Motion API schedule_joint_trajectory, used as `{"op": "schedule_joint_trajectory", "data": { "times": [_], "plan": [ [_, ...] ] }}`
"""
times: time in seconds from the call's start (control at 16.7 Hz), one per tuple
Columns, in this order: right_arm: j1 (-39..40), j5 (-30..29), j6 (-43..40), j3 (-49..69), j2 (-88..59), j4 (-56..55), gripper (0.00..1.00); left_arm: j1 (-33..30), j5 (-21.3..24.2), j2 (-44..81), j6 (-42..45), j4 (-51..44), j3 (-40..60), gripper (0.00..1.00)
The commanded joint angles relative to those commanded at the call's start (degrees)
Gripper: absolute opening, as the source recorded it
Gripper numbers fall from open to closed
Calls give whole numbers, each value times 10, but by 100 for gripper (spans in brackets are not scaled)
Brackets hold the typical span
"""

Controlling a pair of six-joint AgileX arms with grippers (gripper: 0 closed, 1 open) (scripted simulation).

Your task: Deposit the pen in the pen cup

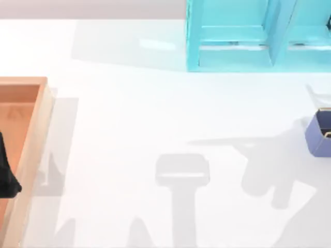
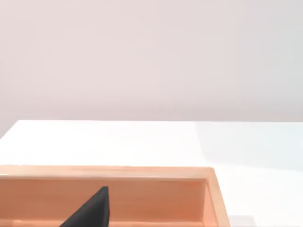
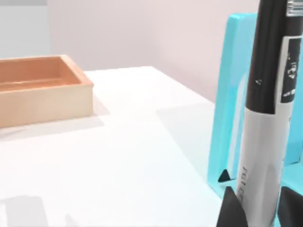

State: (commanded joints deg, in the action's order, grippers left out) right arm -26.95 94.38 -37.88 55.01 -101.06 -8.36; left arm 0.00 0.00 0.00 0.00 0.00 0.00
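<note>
In our right wrist view, the slim pen [image 3: 267,123], black over its upper length and white-grey with small dark print lower down, stands upright at the right of the frame. Our right pincer [image 3: 258,208] is clenched on it: two black fingertips [image 3: 233,208] rise from the bottom edge on either side of the barrel, touching it. Behind the pen stands the large turquoise shelf unit [image 3: 232,94], and at the upper left of that frame sits the orange-brown wooden tray [image 3: 47,92] on the white worktop [image 3: 118,156].

From above, the small periwinkle-blue boxy pen cup [image 1: 319,133] with its thin yellowish rim sits at the right edge of the frame, below the turquoise shelf unit.

Our left pincer [image 1: 6,175] hangs as a dark shape over the wooden tray at the left edge of the top view; we cannot tell whether it is released or clenched.
</note>
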Motion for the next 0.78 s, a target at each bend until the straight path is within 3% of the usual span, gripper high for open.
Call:
{"op": "schedule_joint_trajectory", "data": {
  "times": [0.66, 0.78],
  "plan": [
    [0, 0, 0, 0, 0, 0, 98, 0, 0, 0, 0, 0, 0, 100],
    [0, 0, 0, 0, 0, 0, 100, 0, 0, 0, 0, 0, 0, 100]
  ]
}}
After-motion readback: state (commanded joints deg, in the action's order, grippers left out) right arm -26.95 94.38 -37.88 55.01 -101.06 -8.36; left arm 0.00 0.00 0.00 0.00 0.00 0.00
